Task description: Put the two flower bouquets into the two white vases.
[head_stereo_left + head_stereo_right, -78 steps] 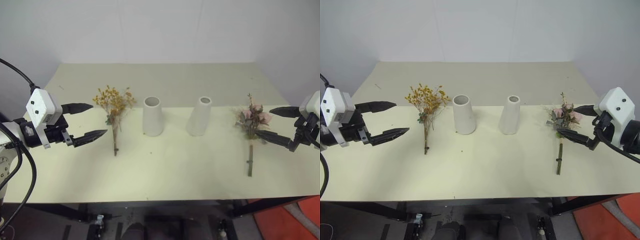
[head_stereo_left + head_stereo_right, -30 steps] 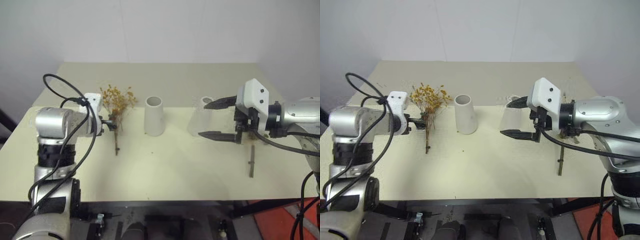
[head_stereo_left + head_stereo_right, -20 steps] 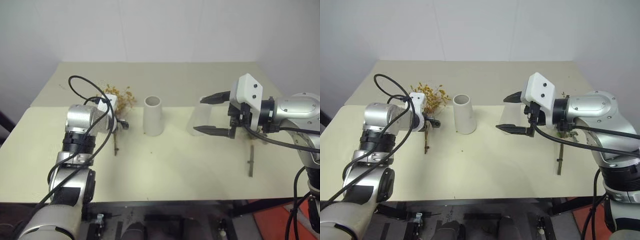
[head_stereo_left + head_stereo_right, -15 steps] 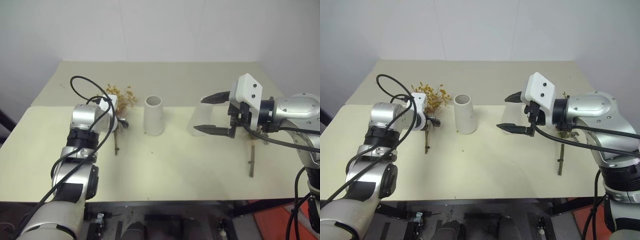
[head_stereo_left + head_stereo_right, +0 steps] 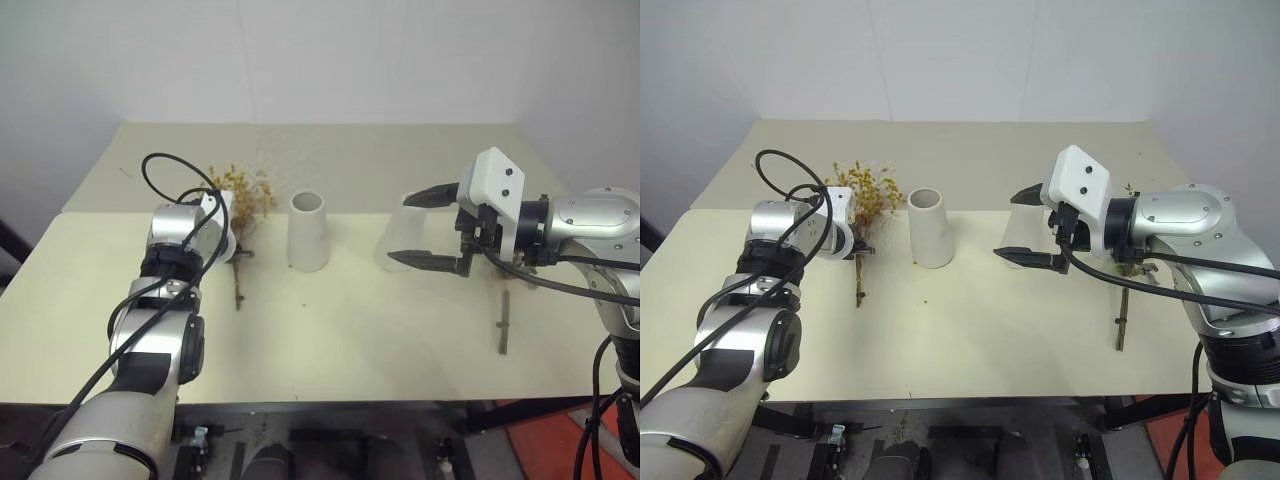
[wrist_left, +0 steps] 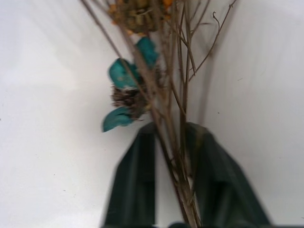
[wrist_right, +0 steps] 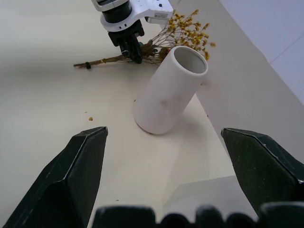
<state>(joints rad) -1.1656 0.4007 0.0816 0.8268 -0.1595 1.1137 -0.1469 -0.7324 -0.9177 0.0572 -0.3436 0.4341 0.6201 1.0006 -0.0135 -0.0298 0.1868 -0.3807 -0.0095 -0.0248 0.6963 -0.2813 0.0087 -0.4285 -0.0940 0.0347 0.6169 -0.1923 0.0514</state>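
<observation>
A: What has just been changed at the left claw?

B: Half a second ago its fingers were seen spread on either side of the thin brown stems; now they are closed on the yellow bouquet, with the stems pinched between the two black fingers, as is shown in the left wrist view. The bunch has also been shifted a little on the desk, so a grip is judged to have been made.

A: Is the bunch lifted yet?

B: That cannot be told for certain; its stem end is seen lying low near the desk surface, just left of the wider white vase, which is standing upright and untouched.

A: And the right claw?

B: It is held wide open with nothing in it, hovering in front of the slimmer white vase. It has been kept in the same place over the last half second. The pink rose bouquet is left lying on the desk behind and to the right of that arm, mostly hidden, with only its stem plainly seen.

A: What is meant for the task?

B: The first pick-up is judged done; neither bouquet has been placed in a vase yet
</observation>
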